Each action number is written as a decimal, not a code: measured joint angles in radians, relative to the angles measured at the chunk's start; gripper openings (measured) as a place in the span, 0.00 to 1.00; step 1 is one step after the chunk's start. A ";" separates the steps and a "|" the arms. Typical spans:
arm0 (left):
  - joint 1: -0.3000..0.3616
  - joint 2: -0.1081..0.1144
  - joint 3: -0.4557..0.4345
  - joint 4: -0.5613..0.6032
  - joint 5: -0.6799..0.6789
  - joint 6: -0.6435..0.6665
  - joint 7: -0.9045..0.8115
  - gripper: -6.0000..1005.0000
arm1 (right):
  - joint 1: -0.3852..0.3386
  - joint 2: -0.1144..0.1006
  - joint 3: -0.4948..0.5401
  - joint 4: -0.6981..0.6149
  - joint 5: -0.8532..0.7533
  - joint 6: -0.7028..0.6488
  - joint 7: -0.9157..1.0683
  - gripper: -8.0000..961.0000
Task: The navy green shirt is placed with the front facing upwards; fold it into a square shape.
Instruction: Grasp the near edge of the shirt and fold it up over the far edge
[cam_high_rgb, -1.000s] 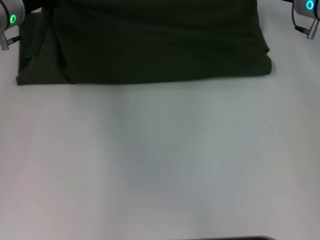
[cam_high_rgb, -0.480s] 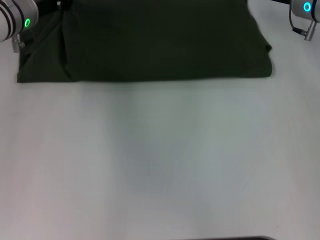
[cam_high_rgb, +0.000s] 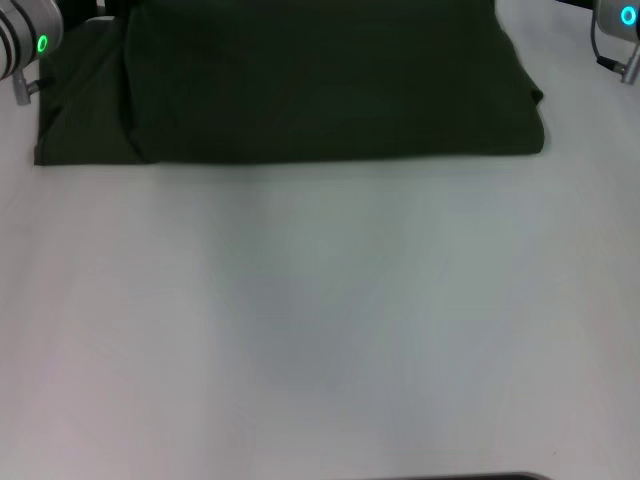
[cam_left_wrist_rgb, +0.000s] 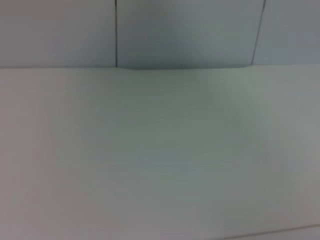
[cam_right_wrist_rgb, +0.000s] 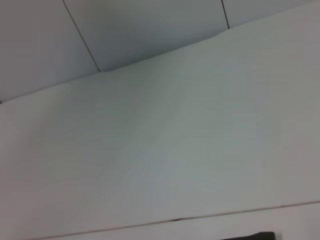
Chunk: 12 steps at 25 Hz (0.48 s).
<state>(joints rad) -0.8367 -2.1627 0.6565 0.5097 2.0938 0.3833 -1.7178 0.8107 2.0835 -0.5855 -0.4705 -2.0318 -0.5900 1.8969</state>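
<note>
Shirt: your navy green shirt (cam_high_rgb: 330, 85) lies flat on the far part of the table (cam_high_rgb: 320, 320), running off the far edge of the head view.
Shirt shape: looks already folded over, a wide dark block with a straight near edge.
Shirt left end: you have a lower flap sticking out on the left, with a fold line just inside it.
Shirt right end: thicker rounded fold at the near right corner.
Lettering/label: you can't see either on the side that shows.
Left gripper: only the left arm's wrist (cam_high_rgb: 28, 40) with a green ring light shows, at the far left corner just beside the shirt's left flap. Fingers out of frame, but they are released.
Right gripper: only the right arm's wrist (cam_high_rgb: 620, 30) with a blue ring light shows, at the far right corner, apart from the shirt. Fingers out of frame, but they are released.
Left wrist view: bare pale tabletop and a panelled wall (cam_left_wrist_rgb: 185, 30) behind it.
Right wrist view: same, tabletop and wall, possibly the table edge low in the frame, blurry.
Near table: plain white surface.
</note>
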 joint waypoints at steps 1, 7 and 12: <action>0.005 0.000 0.000 0.003 0.000 0.015 0.000 0.61 | -0.007 0.000 0.000 -0.005 0.007 -0.012 -0.006 0.62; 0.098 0.001 0.019 0.106 0.000 0.257 0.007 0.79 | -0.102 -0.008 0.005 -0.062 0.090 -0.210 -0.054 0.75; 0.198 -0.002 0.100 0.220 -0.007 0.449 0.004 0.84 | -0.203 -0.020 0.007 -0.116 0.135 -0.389 -0.064 0.75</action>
<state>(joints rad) -0.6389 -2.1650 0.7564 0.7302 2.0869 0.8327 -1.7134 0.6078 2.0639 -0.5790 -0.5870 -1.8969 -0.9792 1.8330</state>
